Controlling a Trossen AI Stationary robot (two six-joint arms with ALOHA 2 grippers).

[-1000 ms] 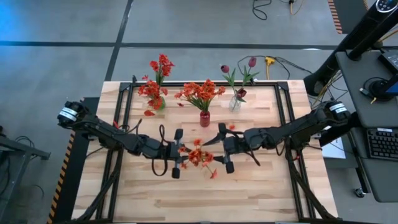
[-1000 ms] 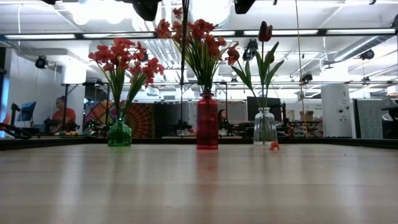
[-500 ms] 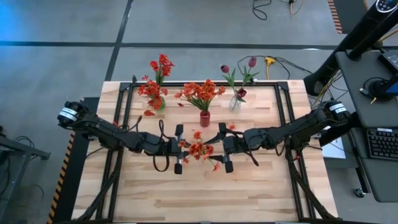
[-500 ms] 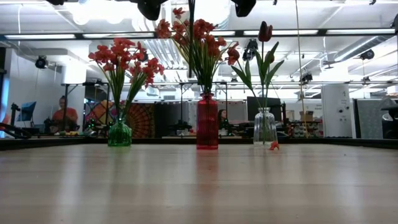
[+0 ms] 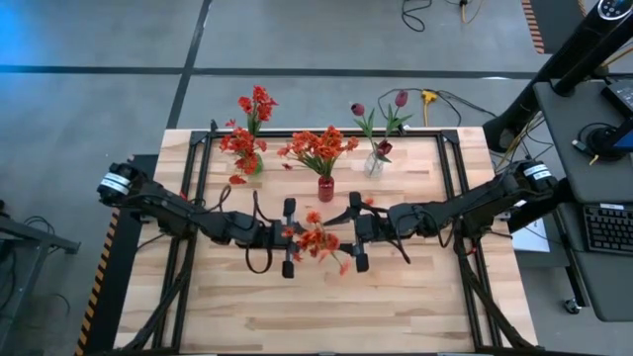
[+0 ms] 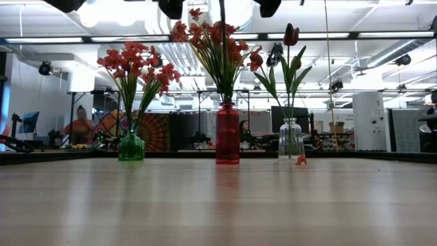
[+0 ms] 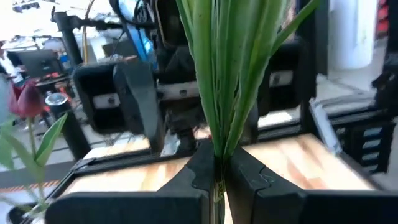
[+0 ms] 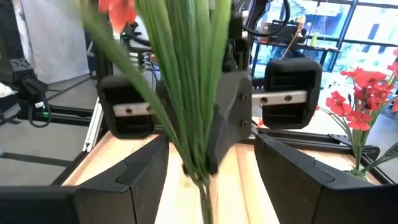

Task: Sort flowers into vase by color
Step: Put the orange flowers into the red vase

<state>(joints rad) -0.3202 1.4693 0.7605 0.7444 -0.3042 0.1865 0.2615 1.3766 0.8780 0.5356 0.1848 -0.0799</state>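
An orange-red flower (image 5: 318, 240) hangs upright over the table's middle, between my two grippers. My left gripper (image 5: 290, 237) comes in level from the table's left and is shut on its green stalks (image 7: 217, 81). Facing it from the right, my right gripper (image 5: 356, 234) is open, with a finger on either side of the stalks (image 8: 189, 93) and touching nothing. Along the far edge stand a green vase (image 5: 249, 163) with red blooms, a red vase (image 5: 325, 186) with orange-red blooms and a clear vase (image 5: 374, 163) with maroon blooms. My left gripper pinches the flower's bundled green stalks (image 7: 217, 163) between its two fingers. The fingers lie level, from the table's left, across the stalks. The stalks stand upright with the blooms above the fingers, and the flower is lifted clear of the table.
Loose red petals lie near the green vase (image 5: 237, 180), beside the red vase (image 5: 288, 166) and by the right gripper (image 5: 368, 202). Bare wood (image 5: 326, 307) stretches toward the near edge. A person (image 6: 80, 126) shows in the room behind.
My left gripper has turned slightly and edged toward the right gripper, still shut on the flower. The flower has come with it. In the low view its lower stalk end has swung toward the red vase.
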